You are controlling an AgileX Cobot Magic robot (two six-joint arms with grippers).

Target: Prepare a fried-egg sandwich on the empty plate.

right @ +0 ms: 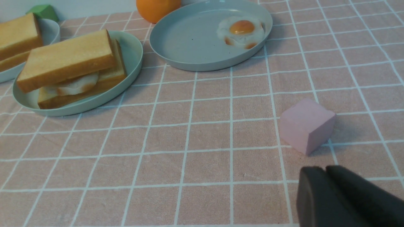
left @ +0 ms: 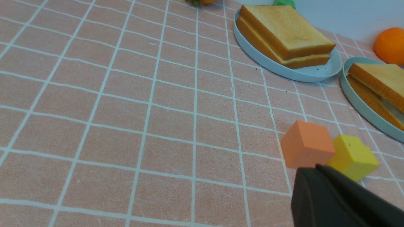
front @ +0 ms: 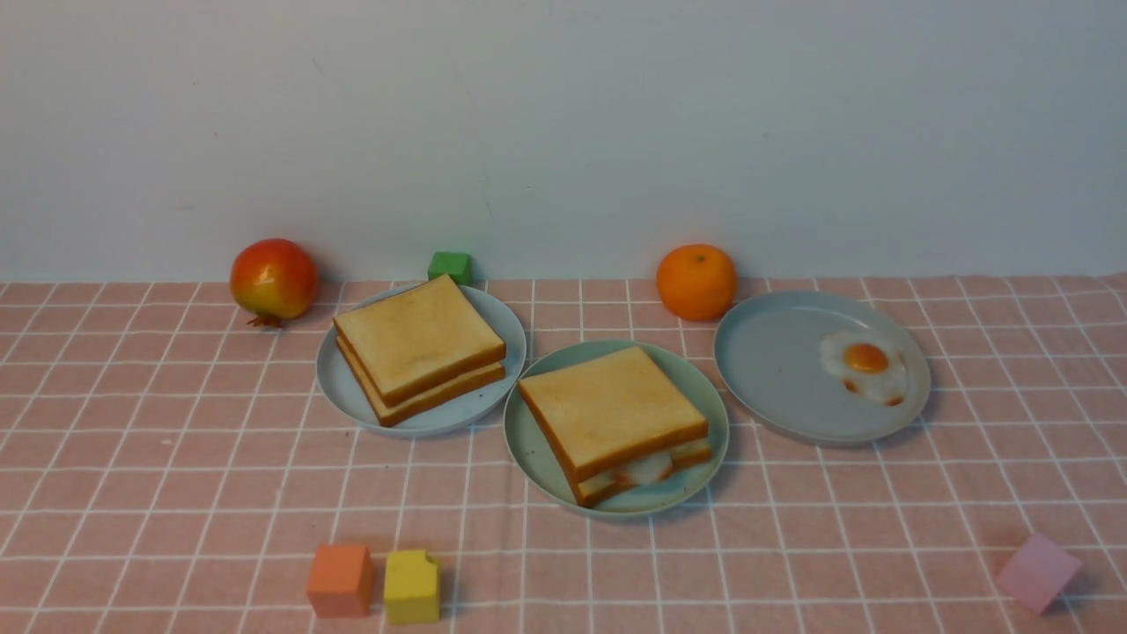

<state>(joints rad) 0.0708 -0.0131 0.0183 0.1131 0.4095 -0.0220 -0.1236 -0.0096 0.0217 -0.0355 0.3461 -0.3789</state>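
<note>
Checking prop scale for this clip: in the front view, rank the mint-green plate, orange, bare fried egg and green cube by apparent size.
1. mint-green plate
2. orange
3. bare fried egg, close to the orange, so unsure
4. green cube, farthest back, so possibly understated

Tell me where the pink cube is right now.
In the front view the pink cube sits alone on the checked cloth at the near right corner, nearer than the plate with the lone fried egg and apart from it.

A table with a pink checked cloth (front: 176, 440) holds three round plates: a mint-green plastic plate (front: 537, 458), a pale blue plate (front: 339, 387) and a grey-blue plate (front: 775, 370). Also on it are a red pomegranate (front: 274, 279), a round orange (front: 696, 282), and small green (front: 450, 266), orange (front: 339, 580), yellow (front: 411, 586) and pink (front: 1038, 572) blocks.
</note>
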